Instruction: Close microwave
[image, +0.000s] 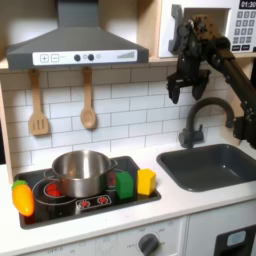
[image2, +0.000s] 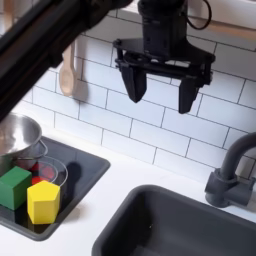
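Step in hand: the approach to the microwave (image: 212, 28) is judged to be under way; no contact with it can be made out.
Pincer: in the first exterior view the pincer (image: 187, 90) is seen hanging just below the microwave; in the second exterior view its two dark fingers (image2: 131, 83) are spread wide and point down, with nothing held between them.
Microwave, place: it is set high at the first exterior view's top right, in the wooden shelf above the white tile wall (image: 120, 110); the arm (image: 225, 65) crosses in front of it.
Microwave, look: a white box with a dark window, and to the window's right a white keypad with dark buttons under a small display.
Door: whether it stands ajar or is already flush cannot be told, as the arm covers much of it.
Next move: the pincer is expected to be raised level with the microwave front, and the door pressed flat if it proves ajar.
Below the microwave: the faucet (image: 205, 118) and the sink (image: 215, 165) are seen.
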